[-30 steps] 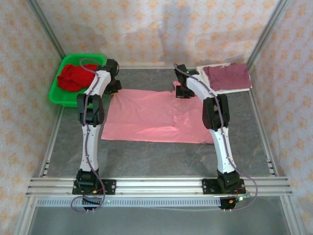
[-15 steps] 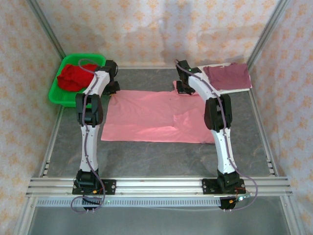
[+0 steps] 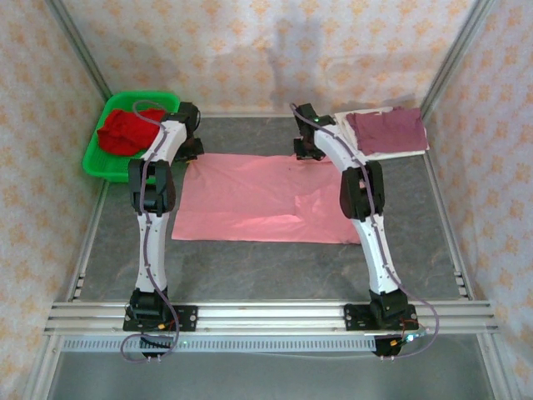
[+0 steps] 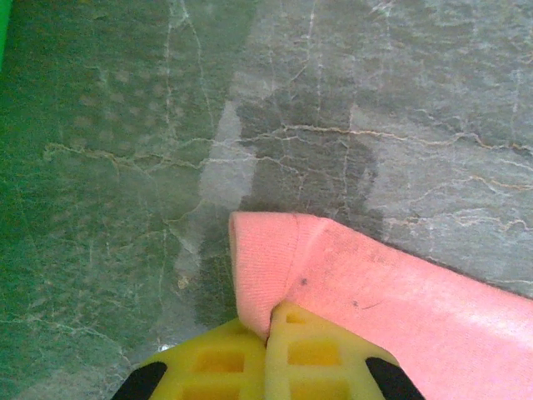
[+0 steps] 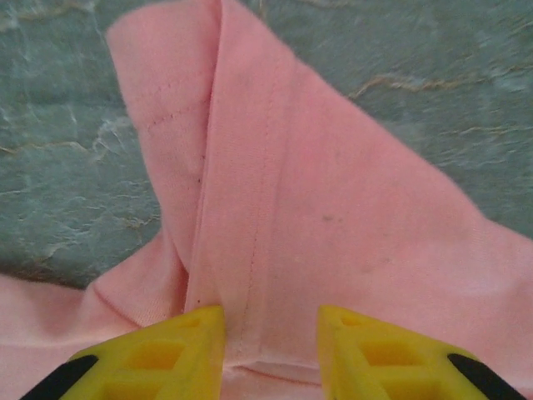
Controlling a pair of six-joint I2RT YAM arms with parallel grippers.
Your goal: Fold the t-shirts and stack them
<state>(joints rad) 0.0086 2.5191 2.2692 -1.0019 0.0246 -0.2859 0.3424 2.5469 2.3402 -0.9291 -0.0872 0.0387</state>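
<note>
A large salmon-pink t-shirt (image 3: pixel 250 196) lies spread flat across the middle of the table. My left gripper (image 3: pixel 193 150) is at its far left corner. In the left wrist view the yellow fingers (image 4: pixel 275 312) are shut on a folded corner of the pink fabric (image 4: pixel 391 292). My right gripper (image 3: pixel 306 150) is at the shirt's far right edge. Its fingers (image 5: pixel 271 321) stand apart over a folded, stitched strip of the pink shirt (image 5: pixel 333 208), which lies between them. A red t-shirt (image 3: pixel 123 132) sits bunched in the basket. A folded maroon t-shirt (image 3: pixel 385 129) lies on an off-white one (image 3: pixel 391 153).
The green mesh basket (image 3: pixel 93 167) stands at the far left corner. The maroon and off-white stack sits at the far right, close to my right arm. Patterned walls and metal frame rails enclose the grey table (image 3: pixel 250 267).
My right gripper's jaws have parted and it has shifted slightly left along the shirt's far edge. The raised pink flap there now lies flatter. The left gripper keeps its hold.
</note>
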